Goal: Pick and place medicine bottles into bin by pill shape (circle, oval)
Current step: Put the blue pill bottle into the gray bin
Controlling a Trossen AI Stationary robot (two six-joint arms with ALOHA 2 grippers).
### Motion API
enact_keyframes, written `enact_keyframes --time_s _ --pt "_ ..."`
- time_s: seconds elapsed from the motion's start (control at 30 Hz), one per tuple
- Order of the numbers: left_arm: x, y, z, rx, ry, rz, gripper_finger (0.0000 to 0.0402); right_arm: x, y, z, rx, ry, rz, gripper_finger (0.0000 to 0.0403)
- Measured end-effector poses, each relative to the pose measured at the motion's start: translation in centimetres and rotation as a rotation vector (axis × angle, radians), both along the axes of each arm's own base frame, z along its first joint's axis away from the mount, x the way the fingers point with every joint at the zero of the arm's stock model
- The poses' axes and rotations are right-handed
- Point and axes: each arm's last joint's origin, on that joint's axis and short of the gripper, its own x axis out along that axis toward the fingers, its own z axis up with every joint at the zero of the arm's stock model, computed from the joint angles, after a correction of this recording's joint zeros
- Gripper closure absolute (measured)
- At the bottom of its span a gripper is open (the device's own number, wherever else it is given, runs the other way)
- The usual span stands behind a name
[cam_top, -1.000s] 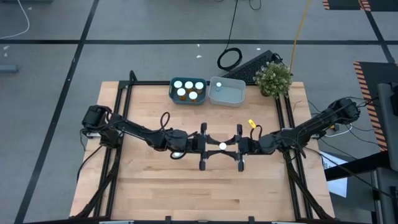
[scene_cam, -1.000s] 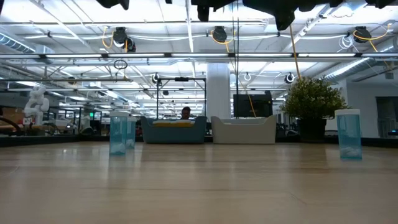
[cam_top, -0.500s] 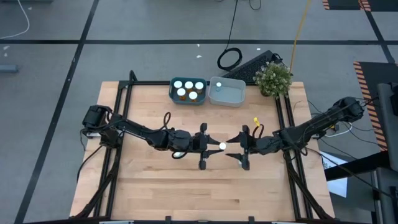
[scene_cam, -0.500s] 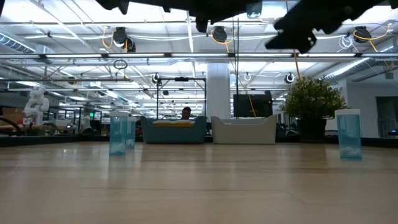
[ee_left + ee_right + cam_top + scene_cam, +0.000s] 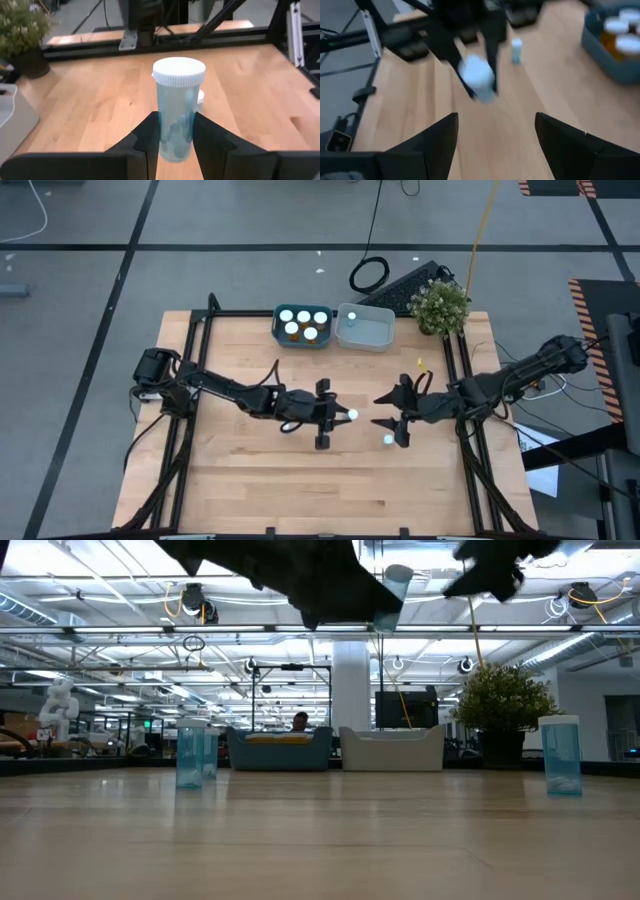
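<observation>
Handover looks finished: left tool (image 5: 336, 418) now grips the pale-blue bottle (image 5: 177, 107) alone above mid-tabletop, while right tool (image 5: 392, 420), fingers spread and empty, has backed toward 3 o'clock, freeing a binward carry.

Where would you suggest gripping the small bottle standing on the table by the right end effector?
Grip the standing bottle around its round body below the white cap, approaching from the side of the right arm: it stands upright, and the left end effector holds another bottle opposite.
</observation>
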Motion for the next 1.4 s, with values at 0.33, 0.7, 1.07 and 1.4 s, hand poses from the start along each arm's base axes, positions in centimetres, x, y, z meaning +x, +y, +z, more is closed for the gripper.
enact_keyframes --time_s 0.33,0.7,1.07,1.4 --pt "0.8 0.3 -2.0 -0.008 0.033 0.016 0.0298 5.3 1.4 4.3 -0.120 0.034 0.045 0.0147" --pt "2.0 0.1 -3.8 -0.027 -0.017 0.020 0.0298 7.2 0.3 3.2 -0.119 0.242 0.074 0.0147" --pt "2.0 0.1 -3.7 -0.033 -0.031 0.021 0.0298 7.0 0.4 2.2 -0.158 0.308 0.135 0.0147" --pt "2.0 0.1 -3.8 -0.032 -0.029 0.021 0.0298 6.7 0.4 0.5 -0.153 0.337 0.155 0.0147"
